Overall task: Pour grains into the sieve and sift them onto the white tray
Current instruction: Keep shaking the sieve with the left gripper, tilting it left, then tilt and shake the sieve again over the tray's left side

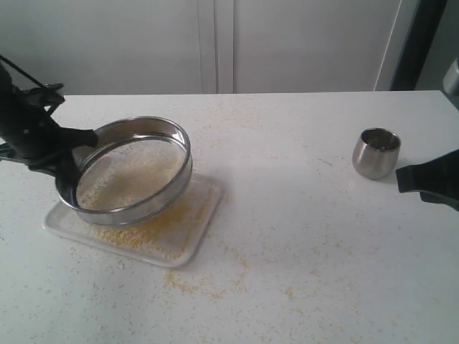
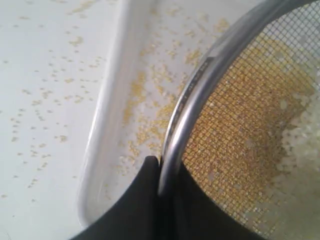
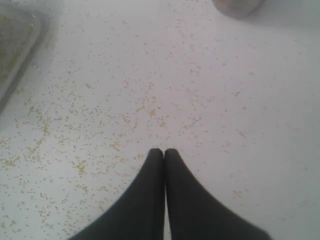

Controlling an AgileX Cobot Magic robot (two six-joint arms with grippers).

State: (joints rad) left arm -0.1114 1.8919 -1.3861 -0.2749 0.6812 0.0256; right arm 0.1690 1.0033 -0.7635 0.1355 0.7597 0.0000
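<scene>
Sifting is the step in hand. At the left of the exterior view, the left pincer [image 2: 159, 165] clamps the rim of the sieve [image 1: 174, 175], which is tilted over the white tray [image 1: 203, 215]. Golden grains [image 1: 143, 236] lie beneath it. The right pincer [image 3: 164, 152], at the far right, is closed on nothing. The next move likely calls for gentle shaking centred over the tray.

The left gripper [image 1: 75, 156] was matte black with a blocky, angular body, and a thin black cable [image 1: 18, 72] ran above its wrist. Its fingers [image 2: 132, 205] were smooth, dark wedges tapering to narrow rounded tips. The right gripper [image 3: 164, 151] had the same plain black fingers [image 3: 192, 200], broad at the base and slim at the tip
</scene>
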